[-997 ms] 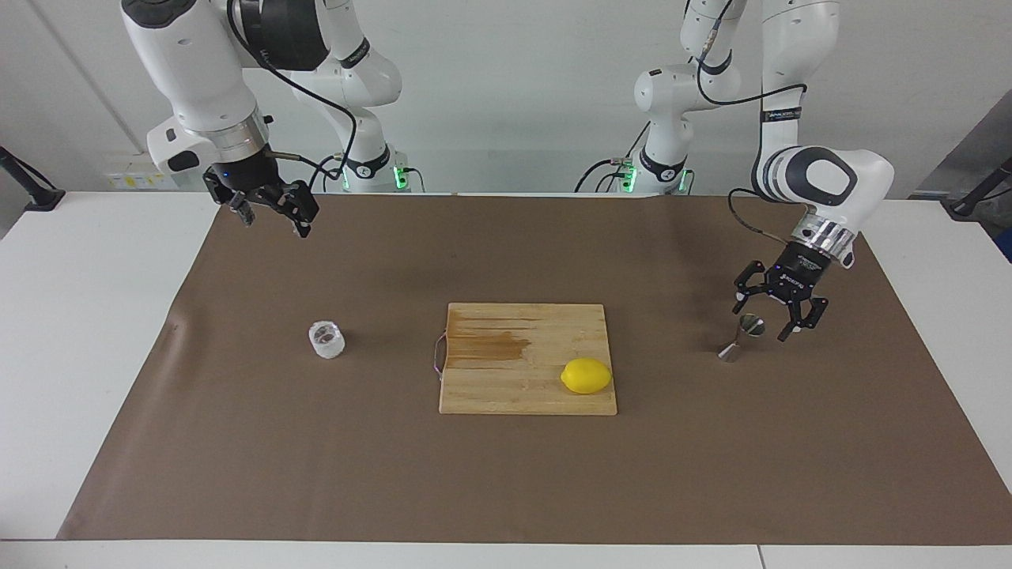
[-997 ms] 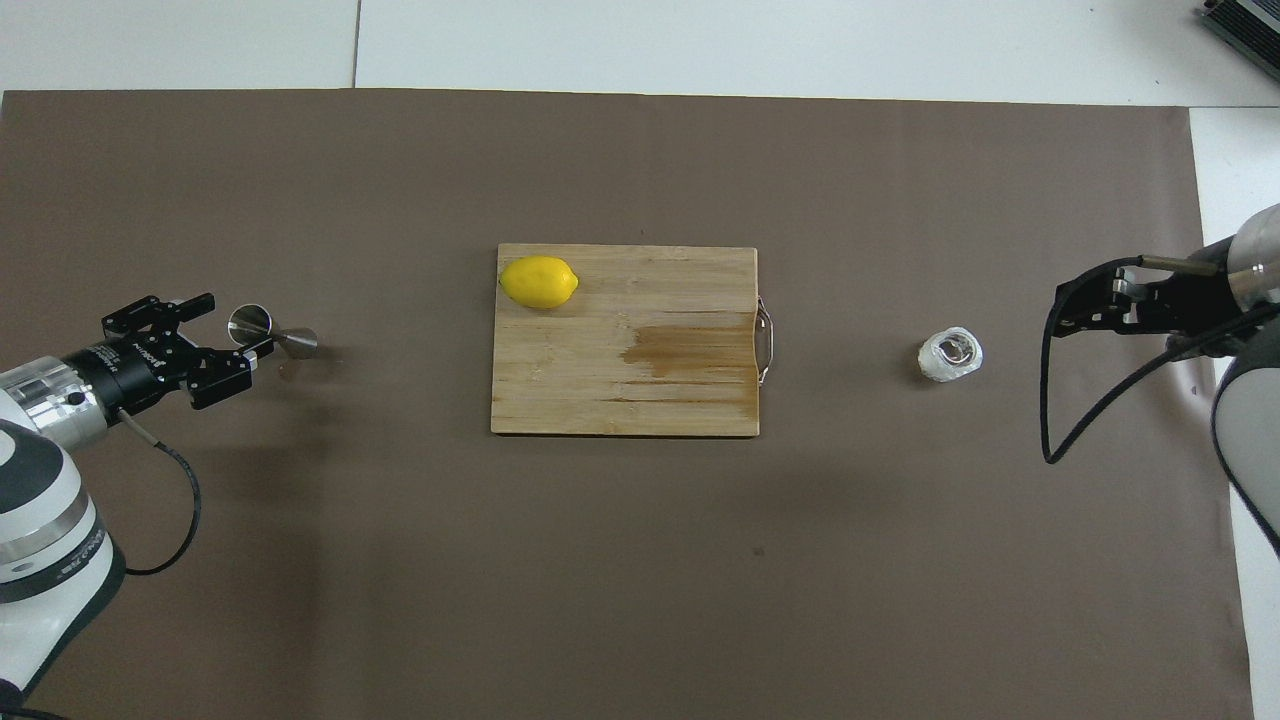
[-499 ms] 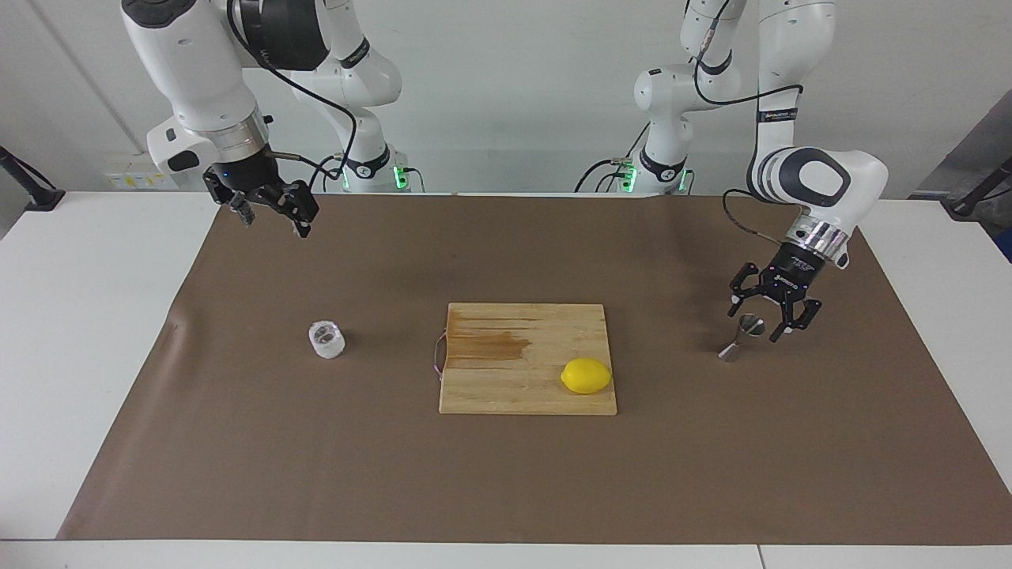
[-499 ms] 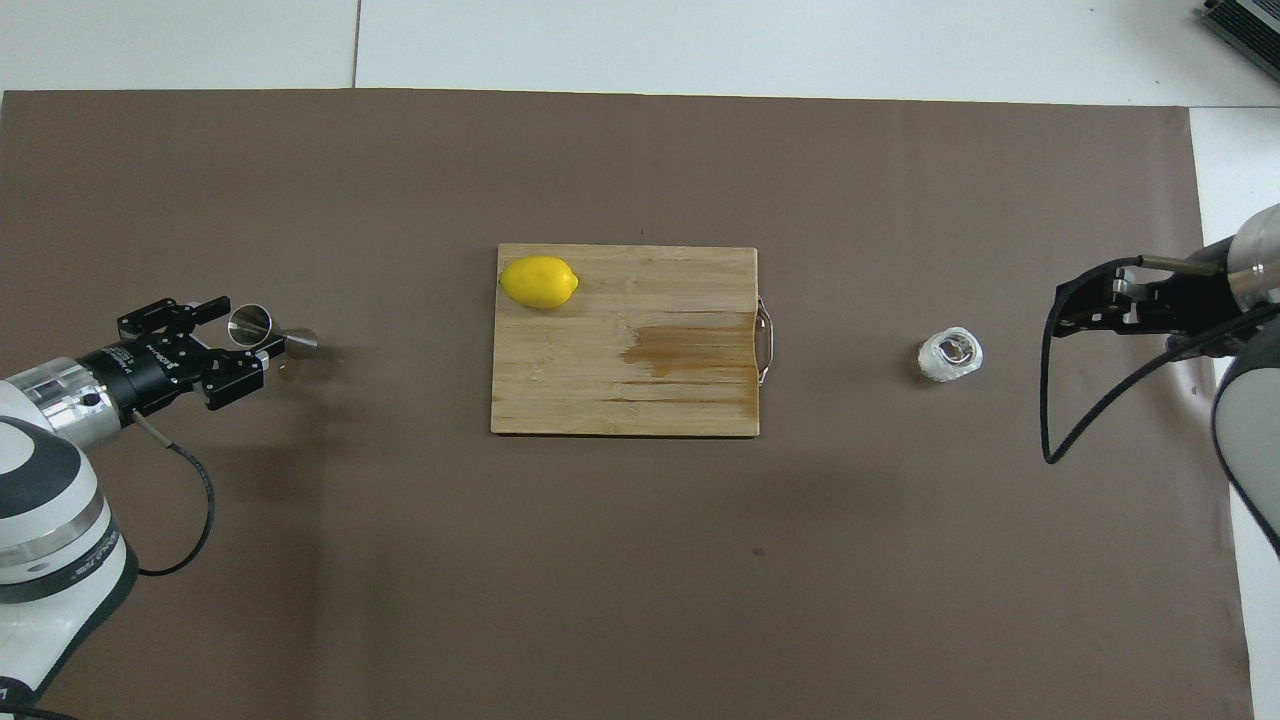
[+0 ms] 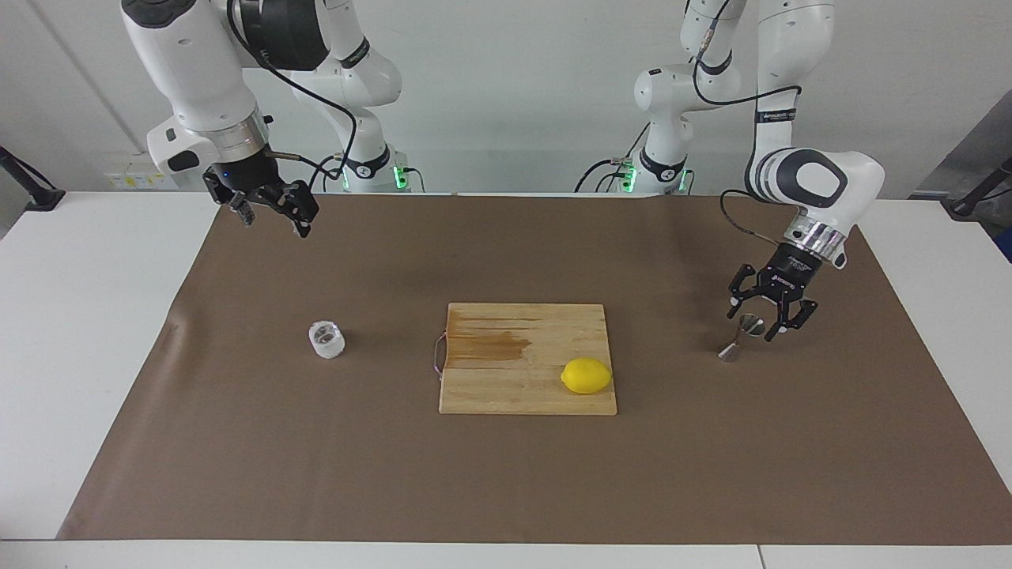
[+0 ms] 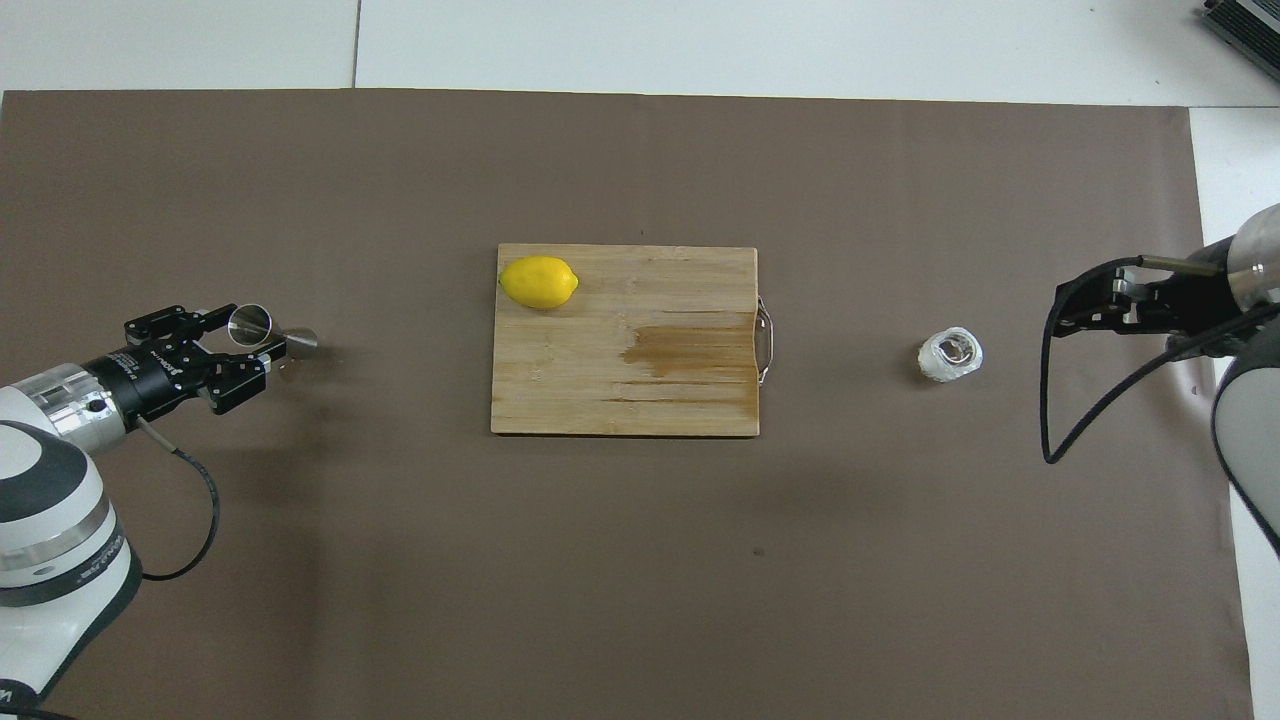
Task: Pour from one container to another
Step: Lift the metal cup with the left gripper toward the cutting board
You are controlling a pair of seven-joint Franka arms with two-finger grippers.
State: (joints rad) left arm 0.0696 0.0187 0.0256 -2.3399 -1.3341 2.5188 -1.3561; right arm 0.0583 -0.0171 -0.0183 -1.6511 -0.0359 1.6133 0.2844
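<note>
Facing view: left gripper (image 5: 764, 325) is around the jigger (image 5: 742, 337) — jaws open, narrowing. Right gripper (image 5: 271, 215) waits, jaws open — cup (image 5: 326, 339) untouched.

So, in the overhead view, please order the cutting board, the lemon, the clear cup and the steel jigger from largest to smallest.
1. Cutting board
2. Lemon
3. Clear cup and steel jigger: these look too alike to rank; the jigger is slimmer, but the left gripper partly covers it.

Right hand (image 6: 1062, 310), arm cut off overhead.
</note>
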